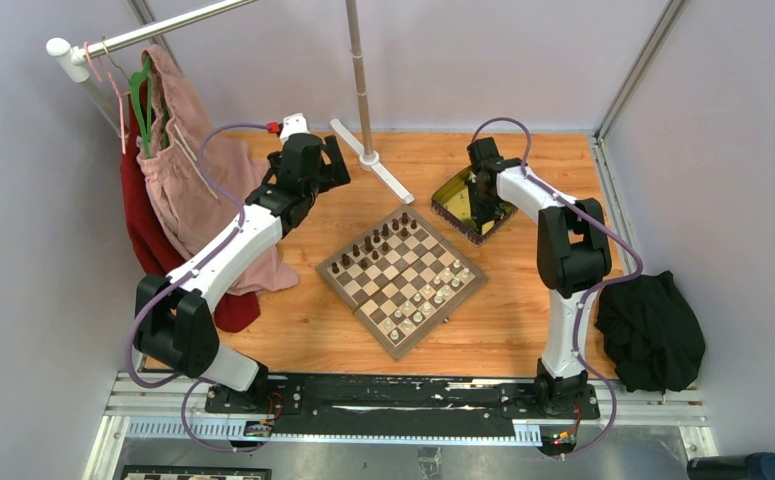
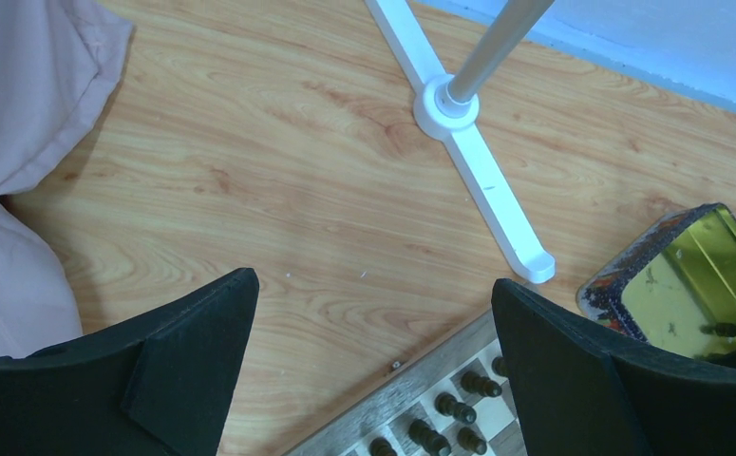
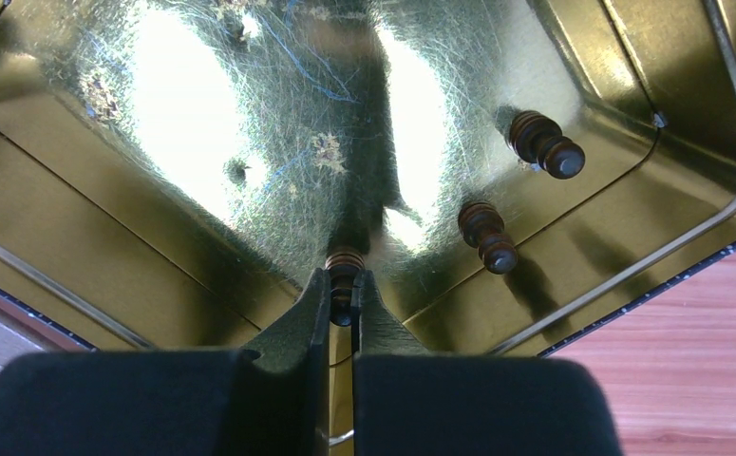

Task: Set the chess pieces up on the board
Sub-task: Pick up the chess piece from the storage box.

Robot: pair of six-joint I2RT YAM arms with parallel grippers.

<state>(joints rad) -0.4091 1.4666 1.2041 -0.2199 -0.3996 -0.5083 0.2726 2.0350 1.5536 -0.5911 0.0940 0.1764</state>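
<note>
Right wrist view: your right gripper (image 3: 343, 290) is down inside the yellow-gold square metal tin (image 3: 202, 123), with its jaws pinched almost together on one small dark brown wooden chess piece (image 3: 345, 264). The piece is caught right at the fingertips, one end poking out past them toward the tin floor. Two more dark brown chessmen (image 3: 546, 144) stand upright in the tin. They are to the right of the fingers, clear of them and not touching each other.

Top external view: the tin sits on the light wooden tabletop (image 1: 523, 330), just off the far right side of the flat square wooden chessboard with dark brown and cream checks (image 1: 400, 280). The board is turned diamond-wise mid-table. Standing dark pieces (image 1: 375, 243) line its far-left side and pale cream pieces (image 1: 433, 295) its near-right side.

Left wrist view: your left gripper (image 2: 373, 285) is spread wide with nothing between the fingers. It hangs over bare tabletop just off the board's edge. The white bar-shaped stand base (image 2: 459, 123) lies ahead of it, well apart.
</note>
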